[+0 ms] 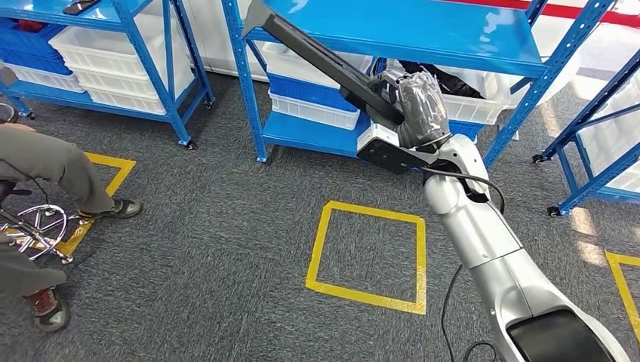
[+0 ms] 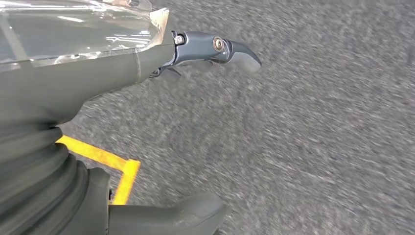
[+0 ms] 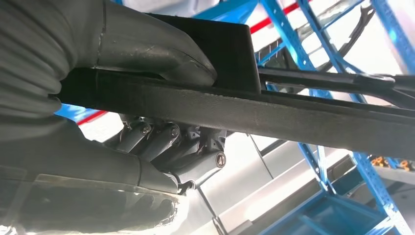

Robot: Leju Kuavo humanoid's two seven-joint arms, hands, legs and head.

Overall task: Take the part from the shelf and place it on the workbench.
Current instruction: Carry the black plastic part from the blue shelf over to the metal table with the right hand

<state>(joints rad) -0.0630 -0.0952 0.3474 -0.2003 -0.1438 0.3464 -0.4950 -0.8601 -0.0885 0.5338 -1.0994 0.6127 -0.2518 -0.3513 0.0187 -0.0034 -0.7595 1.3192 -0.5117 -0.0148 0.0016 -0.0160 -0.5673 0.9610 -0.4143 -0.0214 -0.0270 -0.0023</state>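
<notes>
The part [image 1: 324, 64], a long black bar with a flat, matte face, is off the shelf and held up in the air in our right hand [image 1: 411, 105], slanting from the hand up and away toward the top shelf board.

Around us we see grey speckled carpet [image 1: 226, 226] across the whole floor, marked with a yellow tape square [image 1: 367, 255] just in front of us and more yellow tape at the far right and far left. Blue steel shelving [image 1: 423, 30] stands straight ahead, with a second rack [image 1: 143, 45] to the left and a third at the right edge; white bins [image 1: 113, 53] sit on the left rack, and white and blue bins [image 1: 313, 102] on the lower shelf ahead. A seated person's leg [image 1: 53, 170] and shoe show at the left, beside a chrome chair base [image 1: 38, 230].

In the right wrist view the thumb [image 3: 151, 49] presses on one side of the bar [image 3: 293, 115] and the dark fingers [image 3: 161, 142] curl under the other, a firm grasp. The bar's far end reaches above the top shelf's front edge, and the blue uprights stand to either side of it. Open carpet lies between the racks and us.

Our left hand [image 2: 98, 122] hangs over the carpet; its thumb and one dark finger [image 2: 215, 49] are apart with nothing between them.
</notes>
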